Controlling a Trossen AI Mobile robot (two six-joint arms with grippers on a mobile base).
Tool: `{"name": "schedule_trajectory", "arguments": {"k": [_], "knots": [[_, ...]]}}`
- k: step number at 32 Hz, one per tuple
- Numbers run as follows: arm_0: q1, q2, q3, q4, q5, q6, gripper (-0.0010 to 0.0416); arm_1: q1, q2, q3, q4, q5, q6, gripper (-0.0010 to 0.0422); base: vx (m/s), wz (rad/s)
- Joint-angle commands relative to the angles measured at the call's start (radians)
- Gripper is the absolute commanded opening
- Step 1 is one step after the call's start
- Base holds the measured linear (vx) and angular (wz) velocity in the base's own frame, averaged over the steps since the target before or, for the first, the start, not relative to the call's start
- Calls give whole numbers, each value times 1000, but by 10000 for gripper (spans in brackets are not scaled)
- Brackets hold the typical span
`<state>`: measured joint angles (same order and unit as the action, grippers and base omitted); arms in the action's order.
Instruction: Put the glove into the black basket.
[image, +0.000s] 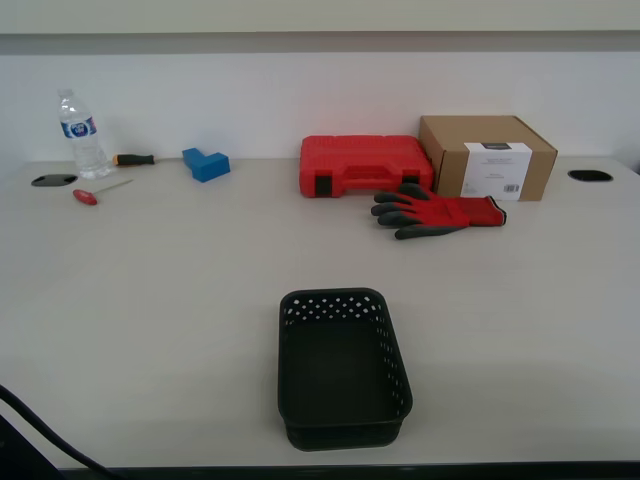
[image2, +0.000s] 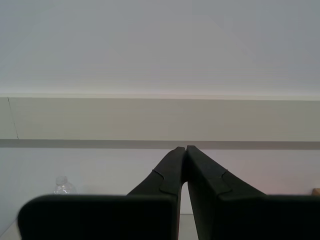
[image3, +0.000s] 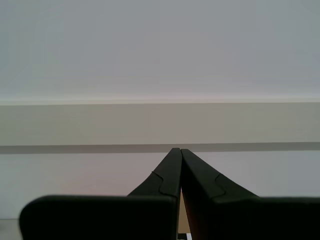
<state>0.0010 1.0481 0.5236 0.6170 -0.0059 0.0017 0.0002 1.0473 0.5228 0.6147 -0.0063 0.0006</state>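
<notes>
The red glove (image: 440, 211) with dark grey fingers lies flat on the table at the back, right of centre, fingers toward the exterior view's left, just in front of the red case. The black basket (image: 343, 366) with round holes stands empty near the table's front edge, centre. My first gripper (image3: 176, 150) is shut and empty, pointing at the far wall. My second gripper (image2: 183, 148) is also shut and empty, pointing at the wall. Neither gripper shows in the exterior view.
A red plastic tool case (image: 365, 165) and a cardboard box (image: 487, 156) stand behind the glove. A water bottle (image: 80, 135), a blue block (image: 205, 163), a black-handled screwdriver (image: 133, 159) with an orange end and a red-handled tool (image: 92, 194) lie at the back left. The bottle's cap shows in the second wrist view (image2: 62, 185).
</notes>
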Motion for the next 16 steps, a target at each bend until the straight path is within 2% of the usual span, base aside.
{"name": "schedule_trajectory", "arguments": {"k": [1,16], "knots": [[0,0,1,3,0,1,1,0,0,1,3,-1,0,0,0,0],[0,0,1,3,2,2,1,0,0,1,3,-1,0,0,0,0]]}}
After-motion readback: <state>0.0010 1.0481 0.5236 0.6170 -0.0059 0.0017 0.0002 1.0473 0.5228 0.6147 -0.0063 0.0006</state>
